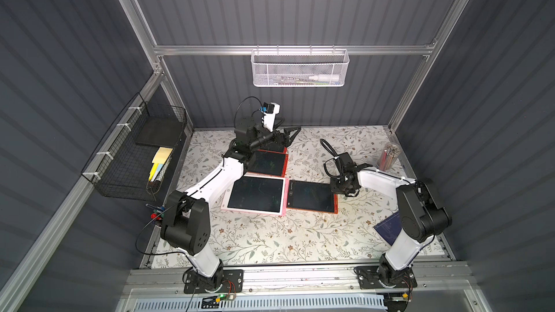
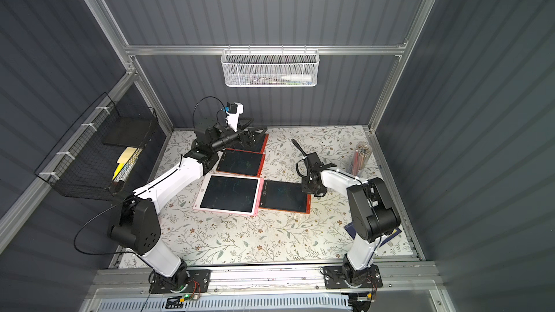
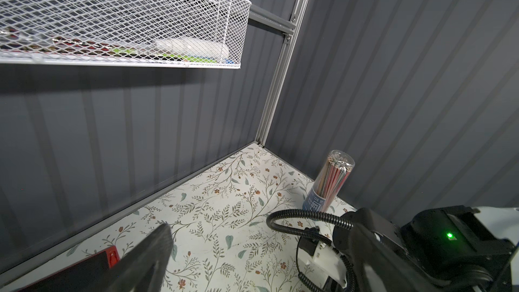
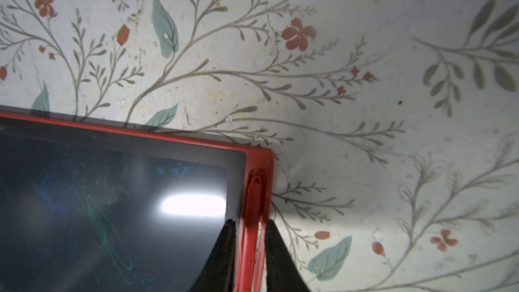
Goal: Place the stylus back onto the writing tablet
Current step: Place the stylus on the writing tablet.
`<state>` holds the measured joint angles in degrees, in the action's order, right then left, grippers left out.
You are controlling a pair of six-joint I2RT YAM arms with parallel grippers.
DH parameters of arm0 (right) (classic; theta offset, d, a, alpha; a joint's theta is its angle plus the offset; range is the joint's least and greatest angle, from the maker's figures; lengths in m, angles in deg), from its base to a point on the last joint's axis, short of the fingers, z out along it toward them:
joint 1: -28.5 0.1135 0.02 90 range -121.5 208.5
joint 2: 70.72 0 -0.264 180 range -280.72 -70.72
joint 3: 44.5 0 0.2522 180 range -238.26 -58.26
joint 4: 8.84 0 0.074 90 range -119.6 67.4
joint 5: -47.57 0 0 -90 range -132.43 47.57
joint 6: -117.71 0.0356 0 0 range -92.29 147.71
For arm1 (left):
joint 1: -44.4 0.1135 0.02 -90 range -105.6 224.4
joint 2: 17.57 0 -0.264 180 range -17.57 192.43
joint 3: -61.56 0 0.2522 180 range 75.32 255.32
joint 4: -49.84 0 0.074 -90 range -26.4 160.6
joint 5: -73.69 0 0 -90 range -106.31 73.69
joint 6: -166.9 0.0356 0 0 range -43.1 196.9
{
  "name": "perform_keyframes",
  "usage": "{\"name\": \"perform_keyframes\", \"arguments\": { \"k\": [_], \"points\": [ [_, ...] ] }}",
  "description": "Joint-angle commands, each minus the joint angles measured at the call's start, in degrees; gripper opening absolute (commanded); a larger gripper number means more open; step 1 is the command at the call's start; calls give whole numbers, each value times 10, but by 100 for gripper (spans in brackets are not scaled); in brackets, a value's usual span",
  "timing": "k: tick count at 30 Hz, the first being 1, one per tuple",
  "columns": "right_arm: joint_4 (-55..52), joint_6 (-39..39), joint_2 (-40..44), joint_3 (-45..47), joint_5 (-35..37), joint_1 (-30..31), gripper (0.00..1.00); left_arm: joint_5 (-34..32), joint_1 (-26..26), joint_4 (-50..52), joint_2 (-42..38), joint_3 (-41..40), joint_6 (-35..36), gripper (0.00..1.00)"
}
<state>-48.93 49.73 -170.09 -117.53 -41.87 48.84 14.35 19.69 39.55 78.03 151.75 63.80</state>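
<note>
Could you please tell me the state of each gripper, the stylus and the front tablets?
front red tablet, flat on the table, faint scribbles on screen.
stylus, lying in the front red tablet's edge slot.
right gripper, slightly open, jaws astride the stylus.
pink tablet, flat, screen dark.
left gripper, wide open, holding nothing.

Left arm point(image 1: 216, 180), right arm point(image 1: 379, 179): white links, black joints, black cables.

My end effector point(image 4: 250, 221) looks matt black. The writing tablet point(image 4: 112, 192) has a glossy screen and a smooth red plastic frame, like its stylus point(image 4: 254, 192). The desk point(image 4: 337, 23) wears a matt, stained floral covering.
</note>
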Motion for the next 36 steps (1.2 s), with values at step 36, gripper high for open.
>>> {"name": "perform_keyframes", "arguments": {
  "k": [36],
  "points": [
    [-22, 25, -23, 22, 29, 23, 0, -3, -2, 4, -3, 7, 3, 99]
  ]
}}
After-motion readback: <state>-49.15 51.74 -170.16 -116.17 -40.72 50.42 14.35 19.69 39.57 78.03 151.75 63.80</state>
